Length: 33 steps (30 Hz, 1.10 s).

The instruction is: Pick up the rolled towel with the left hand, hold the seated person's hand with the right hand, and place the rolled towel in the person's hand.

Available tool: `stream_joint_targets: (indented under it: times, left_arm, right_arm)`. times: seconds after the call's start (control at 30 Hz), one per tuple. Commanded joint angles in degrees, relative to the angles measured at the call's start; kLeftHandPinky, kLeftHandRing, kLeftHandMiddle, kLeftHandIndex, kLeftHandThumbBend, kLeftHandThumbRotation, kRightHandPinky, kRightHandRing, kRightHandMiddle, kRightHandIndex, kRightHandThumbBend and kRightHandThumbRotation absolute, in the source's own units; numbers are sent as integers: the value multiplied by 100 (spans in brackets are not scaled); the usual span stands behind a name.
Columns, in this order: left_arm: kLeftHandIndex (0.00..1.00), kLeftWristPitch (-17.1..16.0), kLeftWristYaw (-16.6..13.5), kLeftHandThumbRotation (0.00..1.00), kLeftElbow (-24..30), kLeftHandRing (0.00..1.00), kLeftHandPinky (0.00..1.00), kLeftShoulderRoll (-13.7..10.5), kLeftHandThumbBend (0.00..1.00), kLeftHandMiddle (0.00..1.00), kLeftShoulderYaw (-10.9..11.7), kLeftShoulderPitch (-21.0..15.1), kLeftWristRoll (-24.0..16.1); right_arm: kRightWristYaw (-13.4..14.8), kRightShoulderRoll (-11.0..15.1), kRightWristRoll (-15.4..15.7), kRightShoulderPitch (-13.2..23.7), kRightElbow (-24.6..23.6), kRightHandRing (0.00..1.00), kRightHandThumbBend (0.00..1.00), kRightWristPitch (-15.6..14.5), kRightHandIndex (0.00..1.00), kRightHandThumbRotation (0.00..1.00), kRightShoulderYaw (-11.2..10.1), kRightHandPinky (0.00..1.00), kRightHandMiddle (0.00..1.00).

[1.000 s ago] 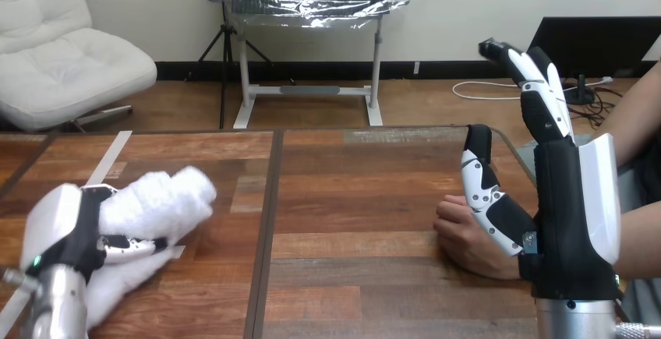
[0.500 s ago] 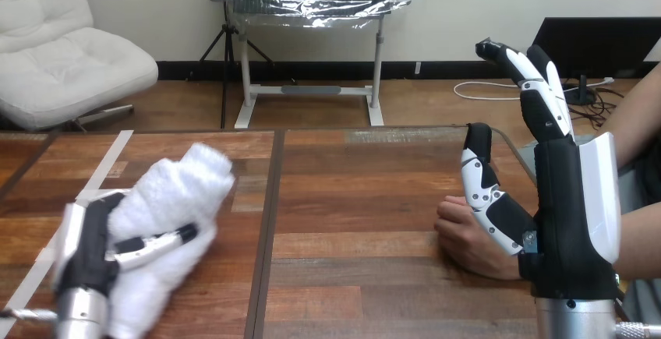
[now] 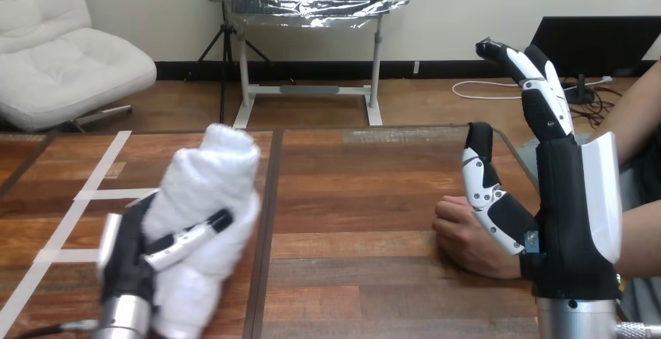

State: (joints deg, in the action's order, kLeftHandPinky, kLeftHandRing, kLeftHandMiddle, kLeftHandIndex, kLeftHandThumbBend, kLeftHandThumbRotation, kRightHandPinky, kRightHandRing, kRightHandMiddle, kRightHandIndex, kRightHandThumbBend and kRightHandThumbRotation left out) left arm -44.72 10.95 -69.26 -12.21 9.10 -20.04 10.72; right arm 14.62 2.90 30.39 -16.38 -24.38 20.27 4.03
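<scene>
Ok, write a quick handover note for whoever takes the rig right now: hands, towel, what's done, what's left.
Left hand: shut on the rolled towel, holding it upright above the left of the table.
Right hand: open, fingers straight up, beside the person's hand, which rests curled on the table at the right.
Done: towel picked up.
To do: hold the person's hand, place the towel in it.

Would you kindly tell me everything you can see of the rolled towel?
The rolled towel is white, fluffy cloth wound into a thick bundle. It stands nearly upright over the left half of the table, its top leaning slightly right. The left hand grips its lower part, thumb across its front.
</scene>
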Motion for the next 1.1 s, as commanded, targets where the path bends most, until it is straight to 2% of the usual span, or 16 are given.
stream_joint_targets:
  times: [0.0,0.1,0.27,0.7,0.77,0.8,0.87,0.9,0.97,1.07]
  left_arm:
    - [50,-313,306,20,567,43,40,156,92,47,233,-211,262]
    - [51,-393,487,20,693,43,40,237,92,47,257,-158,310]
    - [51,-477,597,20,955,43,41,387,92,46,255,-47,323]
    - [51,-476,1170,20,1712,43,42,726,93,46,180,282,568]
    - [51,-478,1226,20,1843,43,42,783,93,46,156,342,593]
    - [52,-448,1356,21,2108,43,41,911,94,46,92,466,676]
    - [52,-407,1511,21,2422,43,42,1062,95,46,17,614,773]
    - [52,-384,1554,21,2545,43,42,1110,95,47,-18,674,800]
    - [52,-348,1577,21,2653,43,42,1137,95,47,-44,727,813]
    - [52,-329,1616,20,2820,43,42,1209,95,47,-84,809,848]
  right_arm:
    - [-26,68,-24,344,-99,98,0,49,85,0,-72,100,89]
    - [-36,77,-35,346,-102,98,0,54,85,0,-83,100,90]
    - [-57,85,-41,353,-110,98,0,56,85,0,-104,100,90]
    - [-233,240,-11,378,-157,100,0,-6,87,0,-191,100,94]
    - [-357,288,-40,364,-223,100,0,-114,88,0,-212,100,94]
    - [-643,505,-109,384,-307,99,0,-299,90,0,-357,100,97]
    - [-987,765,-191,412,-400,98,14,-510,91,0,-540,99,98]
    - [-1119,863,-198,431,-427,97,17,-605,92,0,-626,98,98]
    - [-1232,916,-195,449,-451,97,24,-688,92,0,-700,97,98]
    - [-1484,1035,-126,475,-552,95,33,-1001,91,0,-821,94,97]
